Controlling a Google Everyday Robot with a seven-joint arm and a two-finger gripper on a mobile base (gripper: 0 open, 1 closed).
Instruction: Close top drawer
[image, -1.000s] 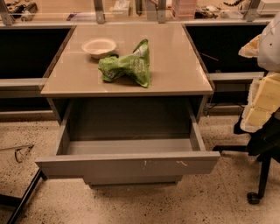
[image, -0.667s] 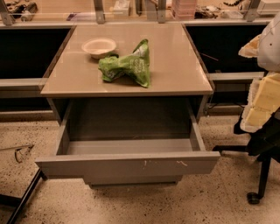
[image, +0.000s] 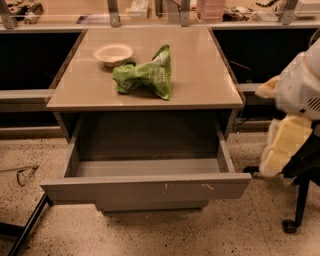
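The top drawer (image: 145, 187) is pulled far out of the grey cabinet. Its wide flat front has no handle and bears small pale scuffs right of centre. The inside looks empty. My gripper (image: 280, 150) is the pale yellow and white part at the right edge. It hangs beside the drawer's right front corner, apart from it, well higher than the drawer's side wall. A shorter grey drawer front (image: 152, 205) shows just below the open drawer.
On the cabinet top (image: 200, 75) lie a crumpled green chip bag (image: 147, 75) and a white bowl (image: 114, 53). A chair's base with a castor (image: 295, 220) stands at the right. Black legs (image: 25, 225) cross the speckled floor at the lower left.
My arm and gripper have moved down and a little left, closer to the drawer's right corner. The drawer has not moved.
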